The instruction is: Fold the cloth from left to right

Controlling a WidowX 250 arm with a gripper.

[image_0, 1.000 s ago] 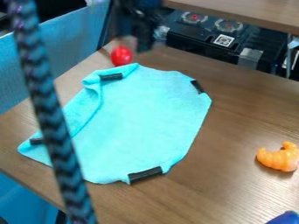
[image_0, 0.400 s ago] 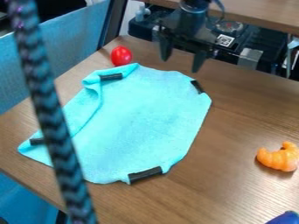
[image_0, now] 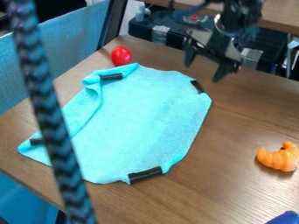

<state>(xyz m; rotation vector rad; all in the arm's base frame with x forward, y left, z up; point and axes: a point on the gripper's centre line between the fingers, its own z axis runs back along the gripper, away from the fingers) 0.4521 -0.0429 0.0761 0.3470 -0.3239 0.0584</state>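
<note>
The black gripper [image_0: 202, 72] hangs at the upper right of centre, beyond the cloth's top right corner and apart from it. Its two fingers are spread open with nothing between them. A turquoise cloth [image_0: 140, 118] with black strips at its corners lies on the table. Along its left side the cloth is folded over in a narrow flap [image_0: 83, 107], while the rest lies mostly flat. A dark patterned braided cord crosses in front of its lower left part and hides some of it.
On the wooden table [image_0: 245, 118], a round red object [image_0: 121, 56] sits just behind the cloth. An orange toy [image_0: 279, 156] lies at the right, and a blue object [image_0: 284, 218] shows at the bottom right corner. Black equipment [image_0: 169, 27] stands behind the table's back edge.
From above the red object at the top, the gripper has moved right and slightly down, past the back of the cloth. Cloth, red object and orange toy have stayed put.
</note>
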